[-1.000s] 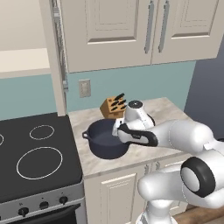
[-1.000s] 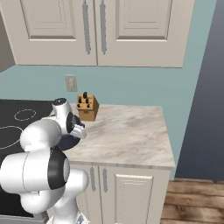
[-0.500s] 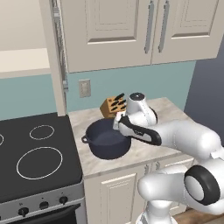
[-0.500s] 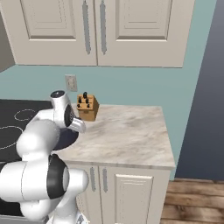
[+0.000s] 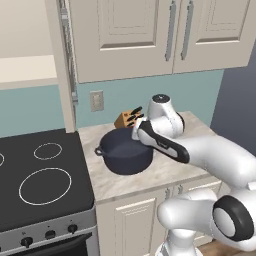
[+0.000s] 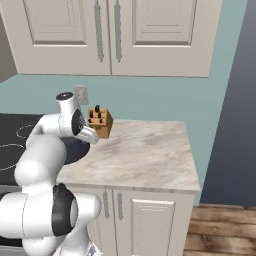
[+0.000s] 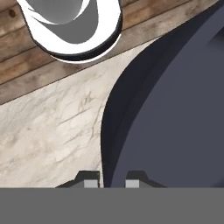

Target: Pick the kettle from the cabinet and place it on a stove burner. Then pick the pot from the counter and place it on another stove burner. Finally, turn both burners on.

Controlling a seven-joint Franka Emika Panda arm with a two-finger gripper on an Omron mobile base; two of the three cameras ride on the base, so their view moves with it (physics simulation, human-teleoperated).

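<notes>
The wide dark navy pot [image 5: 124,152] is on the beige counter [image 5: 165,172] just right of the black cooktop [image 5: 30,172]; whether it rests on the stone or hangs just above it I cannot tell. My gripper [image 5: 136,134] reaches down onto the pot's back right rim. In the hand view the fingertips [image 7: 89,183] stand on either side of the pot's [image 7: 175,109] wall, shut on it. From the right base the arm hides most of the pot [image 6: 75,150]. White burner rings [image 5: 45,186] mark the stove. The cabinet [image 5: 27,70] stands open at upper left. The kettle is out of view.
A wooden knife block [image 5: 127,119] stands against the wall right behind the pot, close to my wrist. An open cabinet door [image 5: 67,65] juts edge-on above the counter's left end. Bare counter [image 6: 145,150] stretches to the right.
My wrist has risen and tilted over the pot's rim, and the jaws have closed a little onto it. The pot sits slightly higher in the left base view.
</notes>
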